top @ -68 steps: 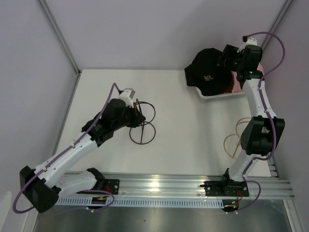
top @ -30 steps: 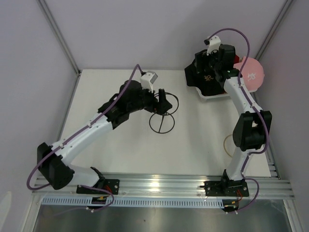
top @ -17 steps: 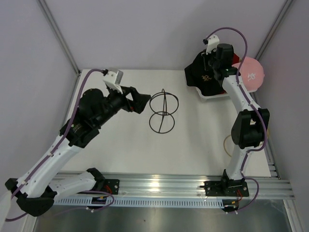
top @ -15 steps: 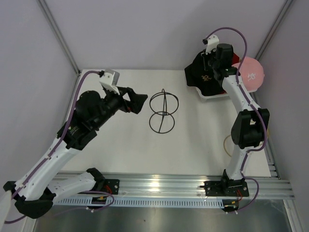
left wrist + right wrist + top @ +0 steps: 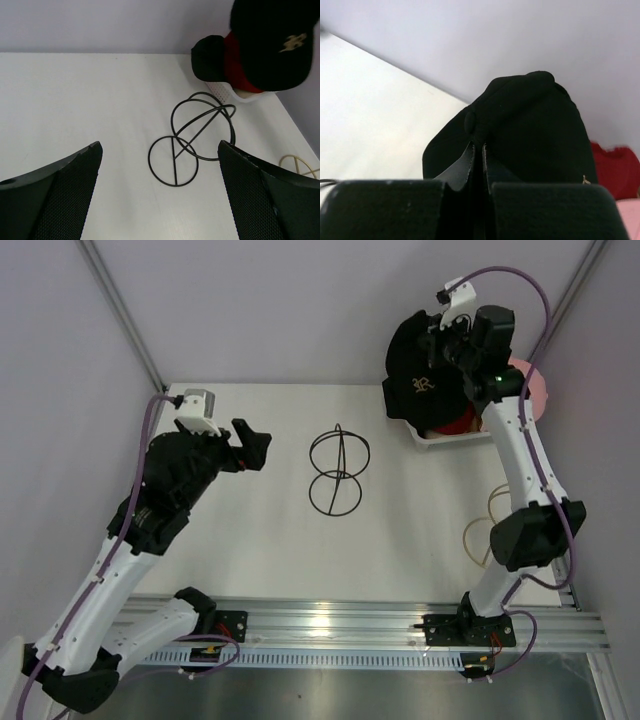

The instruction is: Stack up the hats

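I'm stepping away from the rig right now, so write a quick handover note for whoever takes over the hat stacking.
Left gripper: open and empty, hovering left of the wire stand.
Right gripper: shut on the black hat, holding it up above the white basket.
The red hat lies in the basket. The pink hat peeks out just right of the right arm.
Done: black hat gripped.
Left: no stack visible yet, and nothing sits on the wire stand.

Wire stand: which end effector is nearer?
Left. The left end effector hovers open left of the wire stand; the right end effector is back-right, gripping the black hat.
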